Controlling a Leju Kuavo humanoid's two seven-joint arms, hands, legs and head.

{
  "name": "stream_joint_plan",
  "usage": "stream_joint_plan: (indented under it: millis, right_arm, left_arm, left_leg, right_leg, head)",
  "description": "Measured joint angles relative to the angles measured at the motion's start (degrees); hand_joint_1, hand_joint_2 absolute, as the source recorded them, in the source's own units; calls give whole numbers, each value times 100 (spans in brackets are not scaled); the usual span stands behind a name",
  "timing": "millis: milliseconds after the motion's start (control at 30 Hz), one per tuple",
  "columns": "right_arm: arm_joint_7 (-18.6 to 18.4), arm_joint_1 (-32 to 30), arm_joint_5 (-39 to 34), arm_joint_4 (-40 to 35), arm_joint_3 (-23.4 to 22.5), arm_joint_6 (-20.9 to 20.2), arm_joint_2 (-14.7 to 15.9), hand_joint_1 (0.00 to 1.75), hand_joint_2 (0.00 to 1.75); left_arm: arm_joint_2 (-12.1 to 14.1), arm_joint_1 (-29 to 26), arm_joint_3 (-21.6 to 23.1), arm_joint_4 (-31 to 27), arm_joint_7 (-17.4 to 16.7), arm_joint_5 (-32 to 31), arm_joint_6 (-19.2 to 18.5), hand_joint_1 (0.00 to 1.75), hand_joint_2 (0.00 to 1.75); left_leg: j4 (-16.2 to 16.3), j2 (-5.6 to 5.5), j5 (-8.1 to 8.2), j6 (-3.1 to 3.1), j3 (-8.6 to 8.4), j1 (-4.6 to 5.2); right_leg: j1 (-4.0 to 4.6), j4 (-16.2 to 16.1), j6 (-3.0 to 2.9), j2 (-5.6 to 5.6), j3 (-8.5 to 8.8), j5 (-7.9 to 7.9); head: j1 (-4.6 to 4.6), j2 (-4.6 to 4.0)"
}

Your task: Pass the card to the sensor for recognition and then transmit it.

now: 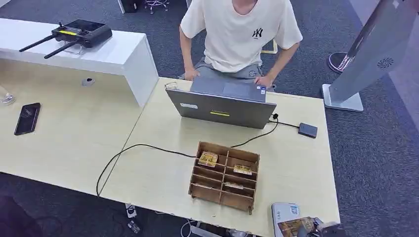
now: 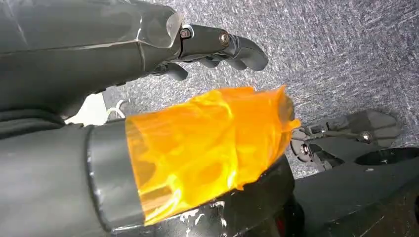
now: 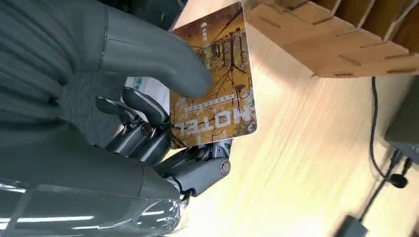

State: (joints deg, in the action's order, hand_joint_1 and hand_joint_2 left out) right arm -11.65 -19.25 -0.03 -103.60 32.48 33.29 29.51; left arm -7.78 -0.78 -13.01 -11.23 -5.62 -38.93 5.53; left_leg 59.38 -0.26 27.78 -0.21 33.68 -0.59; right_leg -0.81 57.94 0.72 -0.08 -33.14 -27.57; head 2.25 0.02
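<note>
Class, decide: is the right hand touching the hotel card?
Touching. The right wrist view shows the right hand gripping the hotel card, thumb pressed across its printed face, darker fingers behind.

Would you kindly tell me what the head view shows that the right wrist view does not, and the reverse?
Head view alone: a person in a cream T-shirt at the open grey laptop, and a black phone. Right wrist view alone: the right hand's thick grey thumb pressing an autumn-coloured card printed HOTEL against its dark fingers. Both: the light wooden table, the wooden compartment box and the black cable.
</note>
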Motion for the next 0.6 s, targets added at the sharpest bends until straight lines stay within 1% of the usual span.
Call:
stream_joint_plan:
  millis: [33,100,200,367,500,600]
  right_arm:
    - [-98,59,292,-2,74,-13,11,175,175]
    - [-231,169,642,-4,173,-76,11,175,175]
    - [-380,303,1029,-4,273,-317,9,175,175]
    - [-445,525,1212,48,419,-792,-15,175,175]
    - [-456,726,1258,252,478,-1159,-92,175,175]
    - [-524,787,1297,428,470,-1315,-138,175,175]
  left_arm:
    - [4,0,-7,2,4,0,0,0,0]
    - [9,0,-15,4,15,-2,0,0,0]
    - [13,-2,-17,4,15,-26,-7,0,0]
    - [20,0,-17,4,15,-85,-59,0,0]
    - [22,2,-17,4,11,-133,-72,0,0]
    - [24,8,-11,4,-26,-253,-120,0,0]
  left_leg:
    - [0,0,0,0,0,0]
    - [0,1,0,0,-1,1]
    - [0,1,0,0,0,1]
    - [0,1,0,0,0,1]
    - [0,1,0,0,-1,1]
    - [0,-1,0,0,-1,1]
  right_leg:
    - [0,0,0,1,0,0]
    - [-1,0,0,1,0,0]
    - [-1,0,0,0,0,0]
    - [-1,0,0,1,0,0]
    - [-1,0,0,1,0,0]
    - [-1,0,0,-1,1,0]
  head:
    - [0,0]
    - [0,0]
    - [0,0]
    - [0,0]
    - [0,0]
    - [-2,0]
